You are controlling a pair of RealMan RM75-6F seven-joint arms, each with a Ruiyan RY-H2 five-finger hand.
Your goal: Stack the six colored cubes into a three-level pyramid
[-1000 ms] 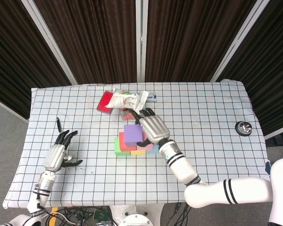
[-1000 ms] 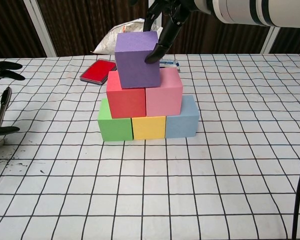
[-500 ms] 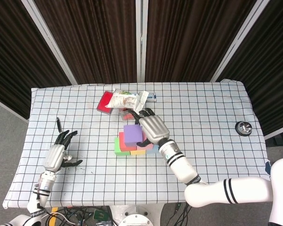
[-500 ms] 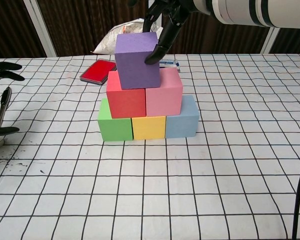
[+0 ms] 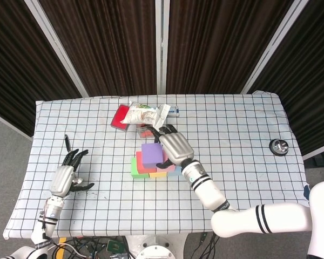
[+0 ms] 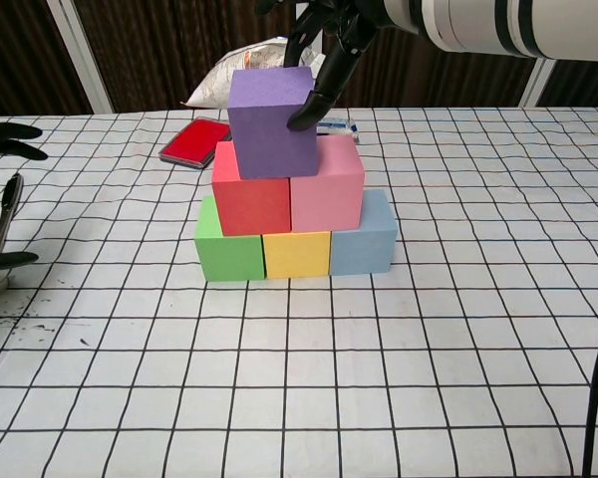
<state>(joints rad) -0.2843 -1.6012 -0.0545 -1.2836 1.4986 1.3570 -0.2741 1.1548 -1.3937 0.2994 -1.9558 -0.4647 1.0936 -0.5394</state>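
The pyramid stands mid-table. Green cube (image 6: 228,247), yellow cube (image 6: 296,254) and blue cube (image 6: 364,237) form the bottom row. Red cube (image 6: 251,199) and pink cube (image 6: 327,184) lie on them. The purple cube (image 6: 271,119) (image 5: 151,153) rests on top, set a little left of centre. My right hand (image 5: 174,145) (image 6: 324,40) hangs over its right rear; one fingertip (image 6: 301,118) touches its front face near the right edge, the other fingers are spread behind it. My left hand (image 5: 65,179) is held above the table far left, fingers apart, holding nothing.
A red flat case (image 6: 195,140) and a white bag (image 6: 249,60) lie just behind the stack. A metal utensil with a black handle (image 5: 67,142) lies near the left hand. A small round metal object (image 5: 279,146) sits at the right table edge.
The purple cube has shifted very slightly to the left on the stack. The right hand stays against it; the left hand has not moved.
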